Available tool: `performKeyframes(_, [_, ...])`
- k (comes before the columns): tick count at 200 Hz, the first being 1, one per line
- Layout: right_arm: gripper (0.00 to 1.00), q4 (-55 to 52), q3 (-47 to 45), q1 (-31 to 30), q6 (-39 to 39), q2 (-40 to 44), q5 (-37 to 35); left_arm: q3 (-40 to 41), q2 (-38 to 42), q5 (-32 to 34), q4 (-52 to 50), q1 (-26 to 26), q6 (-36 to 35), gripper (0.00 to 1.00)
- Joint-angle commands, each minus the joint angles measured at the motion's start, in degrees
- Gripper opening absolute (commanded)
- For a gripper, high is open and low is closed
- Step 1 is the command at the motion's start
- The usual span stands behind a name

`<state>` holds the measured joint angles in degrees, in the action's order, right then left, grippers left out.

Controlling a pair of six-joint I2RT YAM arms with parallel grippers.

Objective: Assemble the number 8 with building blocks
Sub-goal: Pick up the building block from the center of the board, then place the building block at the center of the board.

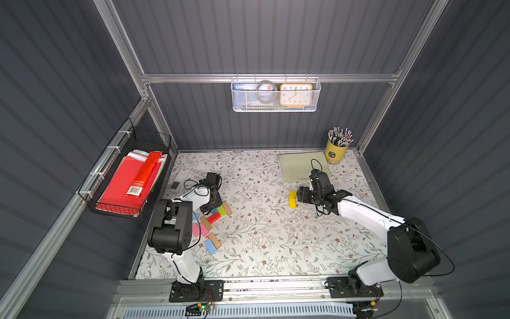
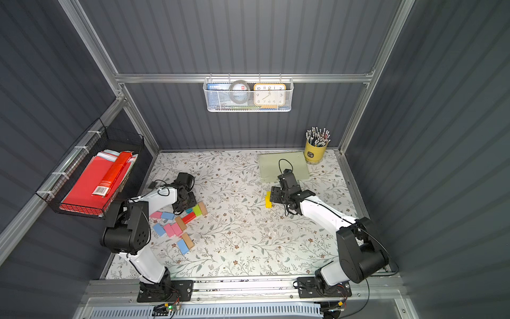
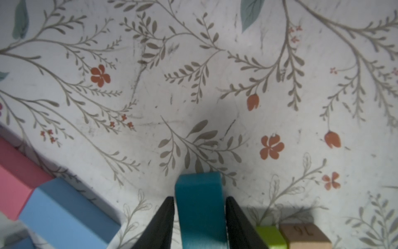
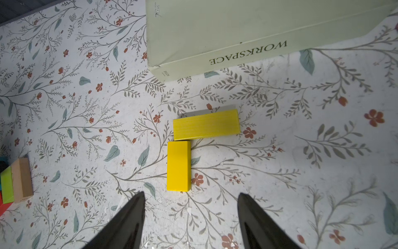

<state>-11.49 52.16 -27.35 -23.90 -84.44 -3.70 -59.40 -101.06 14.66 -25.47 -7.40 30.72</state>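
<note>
Nearest my bases, on the left side of the floral surface (image 1: 276, 243), a blue block (image 1: 210, 246) and a tan block (image 1: 215, 239) lie side by side, touching. Just beyond them are pink blocks (image 1: 201, 229). After those come a red block (image 1: 214, 218), a green block (image 1: 221, 211) and a second tan block (image 1: 227, 207), the last two pressed together.

My left gripper (image 3: 199, 197) is down in this cluster, clenched on a teal block (image 3: 199, 211) with one finger against each long side. The green block lies just beside it. I cannot tell whether the teal block is lifted off the surface.

Farther out and to the right, my right gripper (image 4: 191, 193) hangs released and empty above the surface, just short of the yellow blocks (image 4: 178, 166). These two lie flat at a right angle, their ends all but touching.

Beyond them lies a pale green box (image 4: 215, 28) printed WORKSPACE. In the far right corner stands a yellow cup (image 1: 334, 153) of pencils.
</note>
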Motion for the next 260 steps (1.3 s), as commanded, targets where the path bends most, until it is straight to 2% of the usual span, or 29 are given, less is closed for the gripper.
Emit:
performKeyframes(1, [0.72, 0.5, -0.8, 0.2, 0.6, 0.7, 0.2, -0.1, -0.8, 1.1, -1.0, 0.6, 0.6, 0.32])
performKeyframes(39, [0.72, 0.2, -1.0, 0.8, 1.1, 1.9, 0.1, -4.3, 2.4, 2.8, -2.5, 0.6, 0.4, 0.23])
performKeyframes(67, [0.72, -0.4, -1.3, 2.4, 1.8, 4.0, -0.1, -9.4, 5.4, 0.0, -4.9, -1.0, 0.8, 0.20])
performKeyframes(85, [0.72, -1.0, -1.8, 4.5, 2.3, 5.7, -0.2, -14.0, 6.0, 1.2, -7.1, -5.0, 2.6, 0.20])
performKeyframes(112, [0.72, -1.7, -3.3, 8.3, 3.5, 8.4, 0.0, -21.3, 3.7, 1.4, -8.5, -14.5, 7.5, 0.20])
performKeyframes(152, [0.73, -3.5, -4.3, 13.1, 5.0, 11.3, 0.5, -33.2, -6.1, 2.0, -8.7, -29.7, 13.4, 0.21])
performKeyframes(191, [0.73, -4.8, -5.3, 16.4, 5.4, 13.6, 0.1, -48.4, -20.0, 1.3, -9.5, -40.7, 16.0, 0.21])
performKeyframes(225, [0.73, -6.1, -5.9, 18.8, 6.1, 14.5, 0.3, -61.2, -32.1, 0.0, -12.2, -45.7, 16.7, 0.21])
performKeyframes(260, [0.73, -6.2, -7.1, 20.1, 6.1, 17.8, 0.3, -65.0, -37.9, -2.9, -10.4, -48.2, 18.4, 0.22])
